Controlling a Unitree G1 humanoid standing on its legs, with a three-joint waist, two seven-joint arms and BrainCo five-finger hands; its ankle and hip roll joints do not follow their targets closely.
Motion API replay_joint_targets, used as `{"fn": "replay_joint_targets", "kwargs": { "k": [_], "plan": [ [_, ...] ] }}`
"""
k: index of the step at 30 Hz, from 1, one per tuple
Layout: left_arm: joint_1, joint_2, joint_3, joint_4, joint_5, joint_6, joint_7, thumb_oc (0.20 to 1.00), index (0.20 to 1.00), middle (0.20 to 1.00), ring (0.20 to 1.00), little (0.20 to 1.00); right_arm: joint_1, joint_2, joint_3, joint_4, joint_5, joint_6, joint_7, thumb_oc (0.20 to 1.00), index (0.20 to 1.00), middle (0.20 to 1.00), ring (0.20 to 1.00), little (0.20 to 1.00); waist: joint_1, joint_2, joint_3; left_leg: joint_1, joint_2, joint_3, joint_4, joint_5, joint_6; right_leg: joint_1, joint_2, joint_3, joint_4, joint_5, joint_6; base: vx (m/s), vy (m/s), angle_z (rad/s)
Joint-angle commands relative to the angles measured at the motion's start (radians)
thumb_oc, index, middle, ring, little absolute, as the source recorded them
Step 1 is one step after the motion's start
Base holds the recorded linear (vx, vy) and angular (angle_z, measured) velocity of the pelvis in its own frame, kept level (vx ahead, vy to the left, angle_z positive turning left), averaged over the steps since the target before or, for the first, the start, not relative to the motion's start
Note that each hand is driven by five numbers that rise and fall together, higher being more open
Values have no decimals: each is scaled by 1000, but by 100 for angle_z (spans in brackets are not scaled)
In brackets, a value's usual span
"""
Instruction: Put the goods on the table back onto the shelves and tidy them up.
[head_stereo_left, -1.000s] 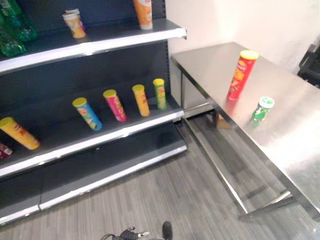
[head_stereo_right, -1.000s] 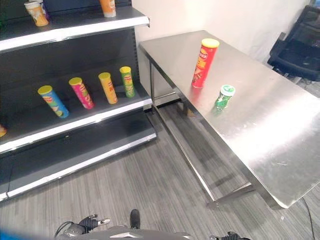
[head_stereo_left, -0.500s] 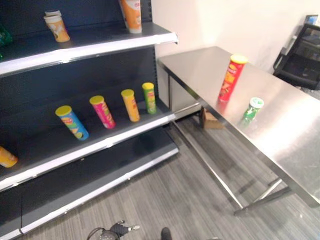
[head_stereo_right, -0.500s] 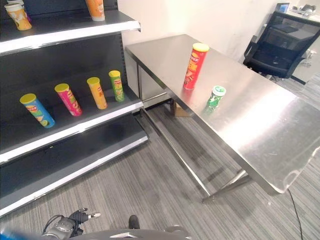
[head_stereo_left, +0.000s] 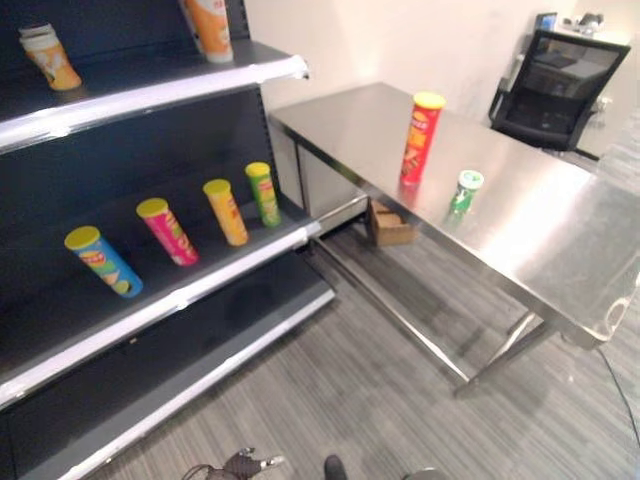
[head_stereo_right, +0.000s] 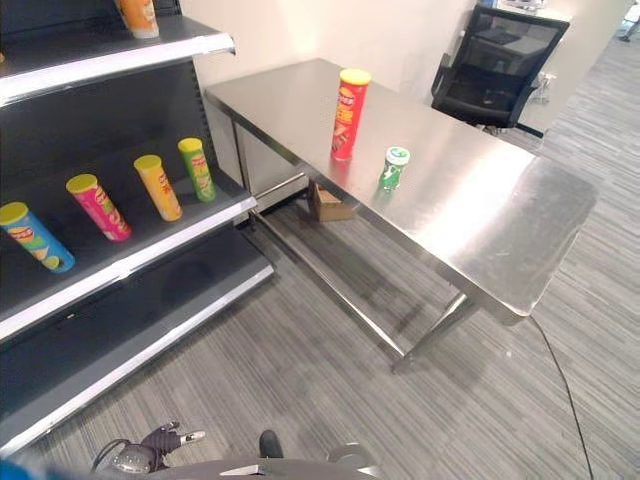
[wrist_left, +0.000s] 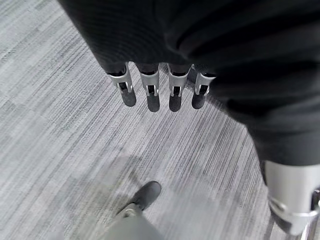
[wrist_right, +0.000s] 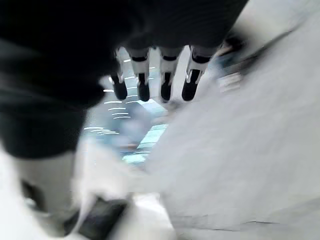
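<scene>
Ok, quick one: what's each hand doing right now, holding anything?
Left hand: open, fingers relaxed over the floor, holding nothing.
Right hand: open, fingers relaxed, holding nothing.

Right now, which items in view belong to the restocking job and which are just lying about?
Job:
tall red crisp tube with yellow lid, upright on the steel table
short green can with white lid, upright beside it
dark shelves

Lying about:
black office chair
small cardboard box under the table
</scene>
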Motion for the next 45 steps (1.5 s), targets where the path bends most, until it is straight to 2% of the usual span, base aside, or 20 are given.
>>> {"fn": "replay_joint_targets", "kwargs": {
  "k": [1, 2, 6, 11, 15, 16, 18, 21, 22, 27, 30, 32, 34, 35, 38, 39, 40, 42, 43, 45],
  "plan": [
    [-23, 15, 9, 4, -19, -19, -1, 1000, 1000, 1000, 1000, 1000, -96, -118, 22, -6, 23, -94, -29, 1000, 1000, 1000, 1000, 1000, 29, 10, 45, 164, 35, -43, -78, -109, -60, -124, 49, 15, 29, 183, 60, 123, -32, 47],
    [-17, 15, 7, 5, -10, -20, -9, 1000, 1000, 1000, 1000, 1000, -124, -141, 54, -75, 1, -101, -17, 1000, 1000, 1000, 1000, 1000, 23, 4, 70, 198, 25, -68, -80, -118, -60, -190, 92, 44, 13, 227, 65, 154, -35, 64],
    [-2, 22, 9, 2, 4, -24, -20, 1000, 1000, 1000, 1000, 1000, -142, -172, 93, -113, -40, -93, -4, 1000, 1000, 1000, 1000, 1000, 13, -7, 103, 252, 1, -115, -74, -140, -59, -228, 125, 68, -50, 277, 76, 125, -13, 65],
    [20, 23, 14, 23, 12, -24, -27, 1000, 1000, 1000, 1000, 1000, -147, -192, 134, -102, -66, -78, 24, 1000, 1000, 1000, 1000, 1000, 8, -12, 99, 305, -13, -168, -60, -187, -63, -245, 107, 72, -125, 325, 89, 200, -61, 22],
    [42, 19, 23, 26, 4, -21, -33, 1000, 1000, 1000, 1000, 1000, -135, -208, 153, -97, -84, -62, 46, 1000, 1000, 1000, 1000, 1000, -4, -8, 91, 363, 3, -208, -49, -223, -73, -269, 98, 59, -120, 340, 91, 366, -180, 54],
    [46, 15, 15, 31, 13, -22, -36, 1000, 1000, 1000, 1000, 1000, -114, -218, 134, -112, -92, -60, 53, 1000, 1000, 1000, 1000, 1000, -8, -6, 63, 402, 11, -230, -61, -247, -83, -238, 85, 43, -115, 346, 75, 412, -253, 69],
    [51, 7, 8, 32, 16, -21, -38, 1000, 1000, 1000, 1000, 1000, -112, -231, 134, -120, -94, -60, 62, 1000, 1000, 1000, 1000, 1000, -11, 5, 47, 410, 37, -232, -51, -255, -93, -229, 93, 33, -94, 340, 64, 402, -284, 66],
    [55, -3, 1, 25, 10, -21, -37, 1000, 1000, 1000, 1000, 1000, -115, -251, 139, -126, -95, -59, 73, 1000, 1000, 1000, 1000, 1000, -14, 21, 32, 404, 61, -243, -30, -235, -108, -223, 108, 17, -77, 327, 47, 200, -176, 15],
    [52, -13, -12, 19, 5, -21, -36, 1000, 1000, 1000, 1000, 1000, -125, -273, 148, -130, -95, -62, 81, 1000, 1000, 1000, 1000, 1000, -15, 34, 21, 393, 79, -254, -2, -188, -128, -211, 125, 13, -71, 311, 30, 280, -266, -5],
    [38, -25, -16, 5, -20, -19, -31, 1000, 1000, 1000, 1000, 1000, -154, -288, 171, -158, -49, -70, 109, 1000, 1000, 1000, 1000, 1000, -22, 53, 8, 356, 121, -280, 96, -78, -176, -172, 157, -6, -42, 237, -14, 223, -222, 14],
    [41, -24, -13, -6, -30, -20, -34, 1000, 1000, 1000, 1000, 1000, -166, -281, 183, -188, -8, -80, 134, 1000, 1000, 1000, 1000, 1000, -15, 48, 17, 304, 114, -289, 227, 1, -190, -123, 162, -9, -41, 203, -36, 190, -183, 28],
    [47, -17, -7, -20, -40, -19, -37, 1000, 1000, 1000, 1000, 1000, -174, -279, 191, -205, 25, -82, 146, 1000, 1000, 1000, 1000, 1000, -4, 32, 29, 244, 111, -271, 375, 60, -204, -86, 158, -8, -46, 182, -51, 154, -183, 24],
    [48, -9, -1, -23, -45, -17, -34, 1000, 1000, 1000, 1000, 1000, -178, -277, 199, -208, 35, -83, 151, 1000, 1000, 1000, 1000, 1000, 8, 12, 44, 182, 122, -217, 460, 53, -191, -47, 143, -14, -54, 163, -63, 111, -143, 11],
    [44, -8, 1, -25, -51, -16, -33, 1000, 1000, 1000, 1000, 1000, -181, -283, 209, -222, 36, -80, 159, 1000, 1000, 1000, 1000, 1000, 21, 1, 58, 137, 117, -194, 467, 19, -179, -32, 131, -15, -57, 157, -65, 75, -74, -30],
    [45, -11, 7, -20, -47, -15, -41, 1000, 1000, 1000, 1000, 1000, -188, -284, 235, -247, 22, -72, 182, 1000, 1000, 1000, 1000, 1000, 48, -16, 72, 56, 106, -154, 359, -108, -150, -1, 99, -32, -54, 134, -53, 137, 3, 46],
    [51, -8, 7, -12, -40, -16, -42, 1000, 1000, 1000, 1000, 1000, -189, -278, 250, -263, 25, -78, 190, 1000, 1000, 1000, 1000, 1000, 69, -13, 78, -11, 98, -149, 232, -86, -155, 25, 93, -44, -55, 119, -48, 127, 28, 40],
    [52, -8, 7, -12, -40, -16, -42, 1000, 1000, 1000, 1000, 1000, -189, -277, 251, -263, 25, -78, 190, 1000, 1000, 1000, 1000, 1000, 69, -15, 78, -5, 95, -149, 223, -82, -155, 27, 91, -44, -56, 118, -47, 145, 38, 14],
    [54, -2, 3, -11, -30, -13, -42, 1000, 1000, 1000, 1000, 1000, -203, -250, 279, -259, 12, -76, 187, 1000, 1000, 1000, 1000, 1000, 99, -5, 88, -76, 107, -131, 66, 31, -177, 94, 102, -51, -70, 97, -49, 194, 39, 54],
    [55, -2, 4, -11, -30, -13, -42, 1000, 1000, 1000, 1000, 1000, -206, -250, 282, -258, 12, -76, 187, 1000, 1000, 1000, 1000, 1000, 99, -7, 88, -73, 106, -130, 63, 33, -177, 95, 101, -50, -71, 97, -48, 300, 120, 58],
    [64, -9, 18, 16, -19, -12, -43, 1000, 1000, 1000, 1000, 1000, -239, -219, 355, -279, -30, -57, 217, 1000, 1000, 1000, 1000, 1000, 110, 13, 64, -20, 94, -141, -3, 45, -174, 123, 110, -26, -72, 79, -36, 258, 146, -14]
  ]
}}
